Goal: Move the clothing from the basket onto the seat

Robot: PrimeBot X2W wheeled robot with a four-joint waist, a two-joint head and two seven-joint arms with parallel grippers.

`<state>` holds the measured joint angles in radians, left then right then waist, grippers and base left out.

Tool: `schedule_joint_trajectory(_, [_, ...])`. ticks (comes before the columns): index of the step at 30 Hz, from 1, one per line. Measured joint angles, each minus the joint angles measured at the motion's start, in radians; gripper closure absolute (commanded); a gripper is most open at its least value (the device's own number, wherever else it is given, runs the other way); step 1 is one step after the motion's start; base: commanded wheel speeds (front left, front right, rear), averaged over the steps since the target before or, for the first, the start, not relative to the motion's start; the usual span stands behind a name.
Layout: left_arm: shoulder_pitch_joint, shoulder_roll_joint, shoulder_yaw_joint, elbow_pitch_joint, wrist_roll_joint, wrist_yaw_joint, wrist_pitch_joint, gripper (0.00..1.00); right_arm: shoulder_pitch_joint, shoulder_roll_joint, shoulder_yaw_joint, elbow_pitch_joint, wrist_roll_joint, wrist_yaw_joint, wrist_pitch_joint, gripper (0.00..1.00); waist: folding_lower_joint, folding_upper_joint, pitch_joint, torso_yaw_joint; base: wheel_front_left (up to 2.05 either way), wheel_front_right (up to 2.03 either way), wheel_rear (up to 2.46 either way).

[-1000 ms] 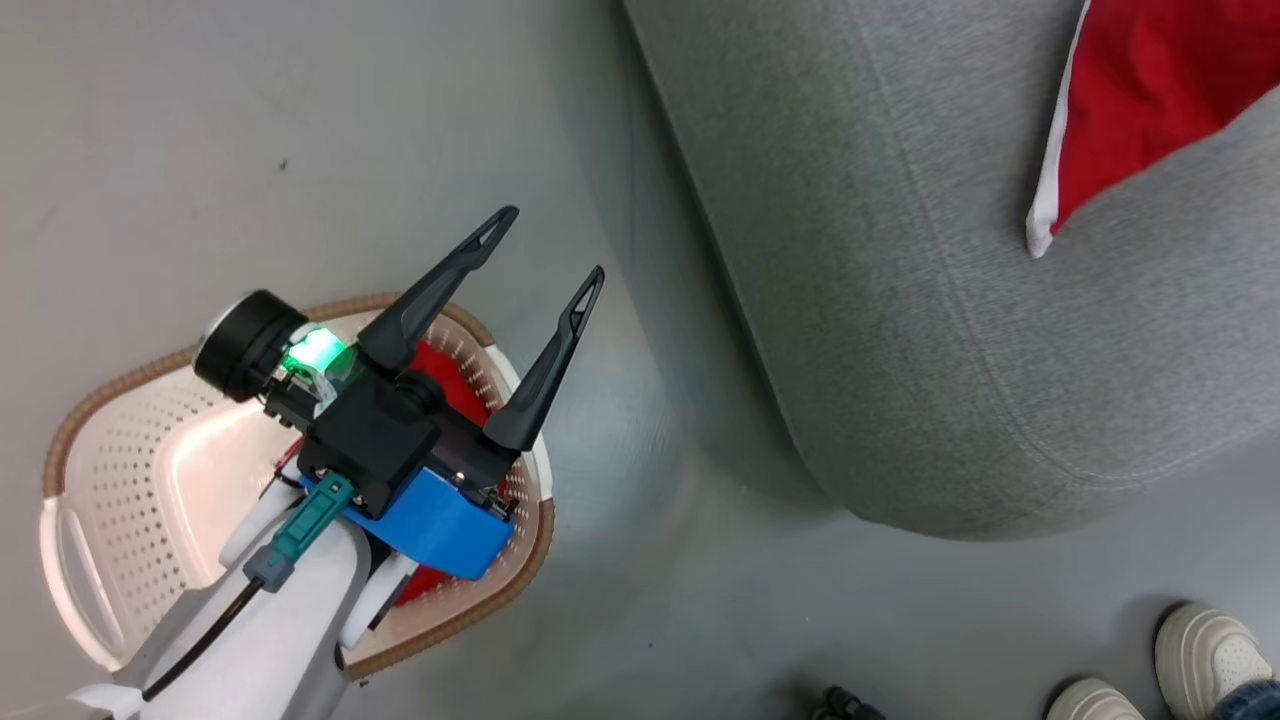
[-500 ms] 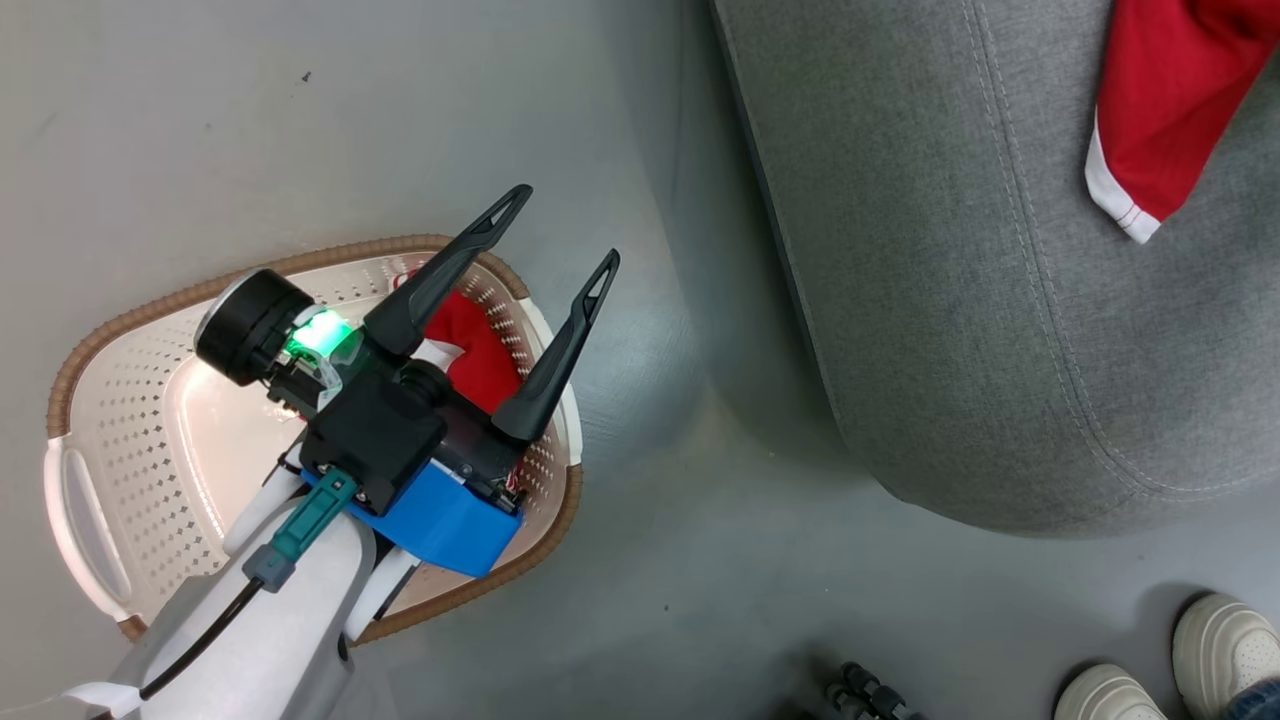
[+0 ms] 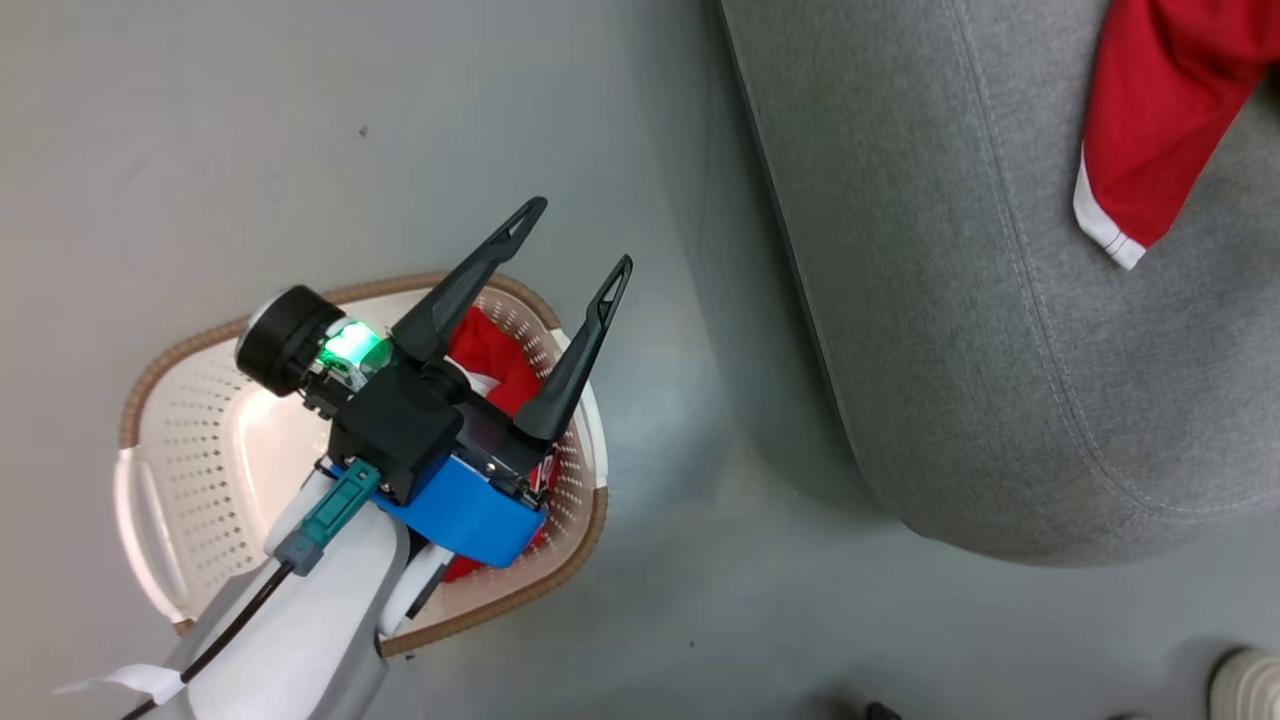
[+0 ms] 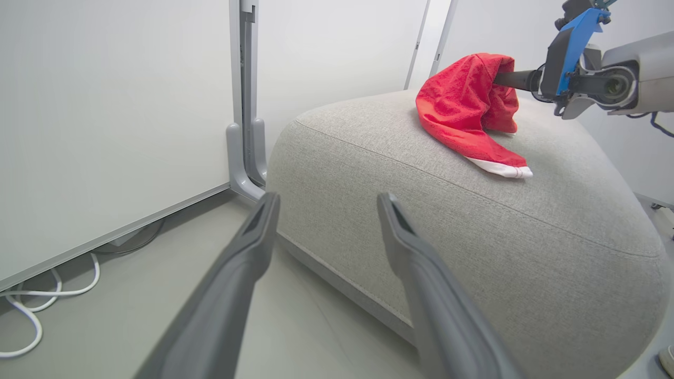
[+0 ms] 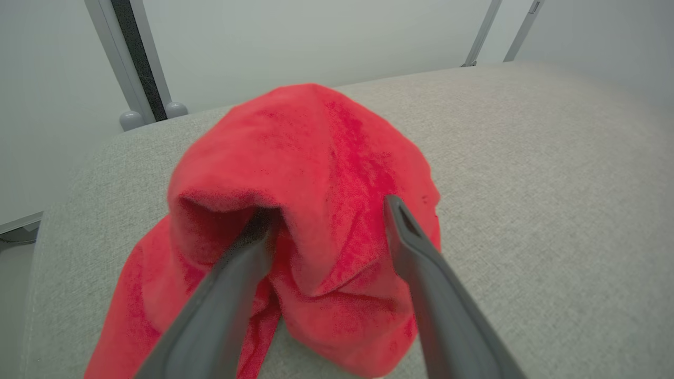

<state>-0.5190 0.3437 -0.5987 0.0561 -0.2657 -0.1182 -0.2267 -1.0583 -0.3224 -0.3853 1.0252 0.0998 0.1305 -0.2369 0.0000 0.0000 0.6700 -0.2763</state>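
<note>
The cream basket [image 3: 190,460] stands on the floor with one red garment [image 3: 490,350] bunched at its right end. Above it hangs my left gripper [image 3: 583,232], open and empty; in its own wrist view its fingers [image 4: 327,197] point toward the grey seat [image 4: 474,237]. A second red garment [image 3: 1150,110] with a white cuff lies on the seat [image 3: 950,250]. My right gripper [image 5: 326,210] is over the seat [image 5: 526,158] with its jaws spread. The red cloth [image 5: 316,158] drapes over its left fingertip and a fold sits between the fingers.
Grey floor runs between basket and seat. A person's pale shoe [image 3: 1245,680] is at the lower right corner. A white wall panel with a grey post [image 4: 245,105] stands behind the seat, and a white cable [image 4: 31,310] lies on the floor beside it.
The head camera has shifted, so the basket and seat sit differently in the picture. The red garment on the seat has slackened, its white cuff now lying lower. My left gripper stays open over the basket.
</note>
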Motion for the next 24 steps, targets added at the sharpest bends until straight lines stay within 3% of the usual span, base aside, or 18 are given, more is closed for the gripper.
schedule_joint_trajectory(13, [0.11, -0.087, 0.057, 0.135, -0.055, 0.02, -0.035, 0.0, 0.206, 0.063, 0.093, -0.041, -0.029, 0.0, -0.023, 0.0, -0.0003, 0.0, -0.223, 0.047, 0.0, 0.0, 0.0])
schedule_joint_trajectory(24, [0.283, -0.164, 0.198, 0.197, -0.062, 0.02, -0.035, 0.0, 0.515, 0.17, 0.174, -0.312, -0.036, 0.0, -0.024, 0.0, -0.0004, 0.0, -0.445, 0.111, 0.0, 0.0, 0.0])
